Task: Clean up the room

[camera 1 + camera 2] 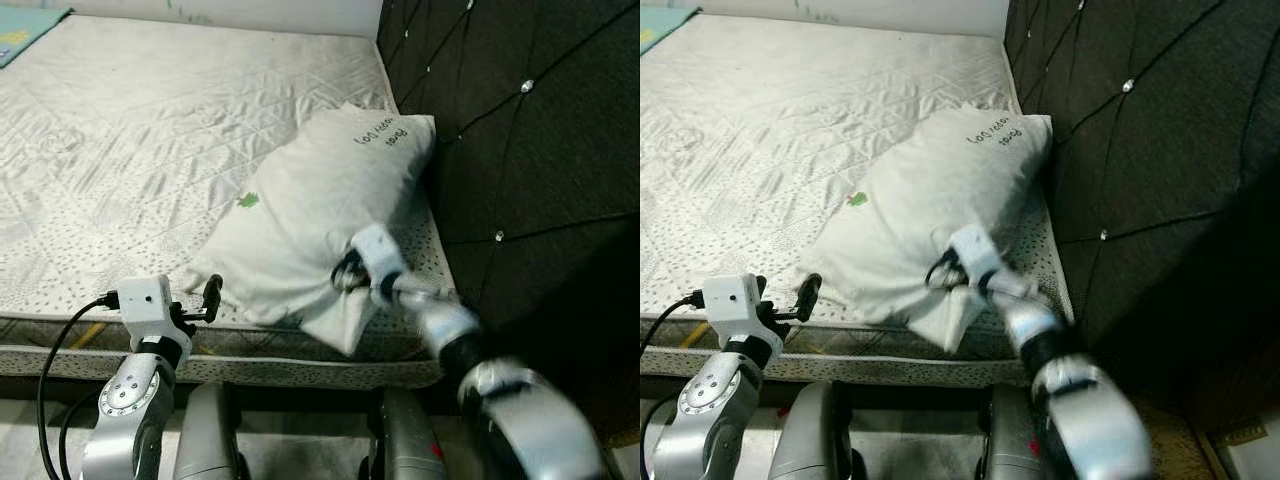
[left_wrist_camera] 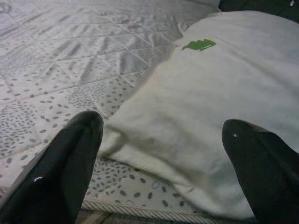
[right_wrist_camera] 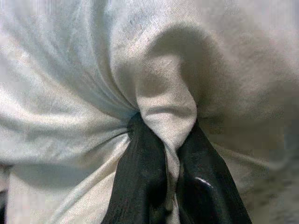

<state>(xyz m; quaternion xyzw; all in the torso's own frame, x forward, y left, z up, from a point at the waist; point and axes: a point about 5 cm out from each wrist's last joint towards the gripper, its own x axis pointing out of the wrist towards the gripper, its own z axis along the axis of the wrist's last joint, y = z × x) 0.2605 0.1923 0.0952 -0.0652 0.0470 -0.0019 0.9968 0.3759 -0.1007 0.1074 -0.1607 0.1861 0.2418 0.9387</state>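
A white pillow (image 1: 320, 215) lies on a bare quilted mattress (image 1: 130, 150), against the dark tufted headboard (image 1: 520, 130) at three o'clock. The right gripper (image 3: 170, 154) pinches a fold of the pillow's near edge. At seven o'clock, the left gripper (image 2: 163, 154) hovers with fingers spread wide, facing the pillow's corner.

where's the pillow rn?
The pillow lies on the mattress at its right near corner, against the dark headboard; the right gripper pinches its near edge.
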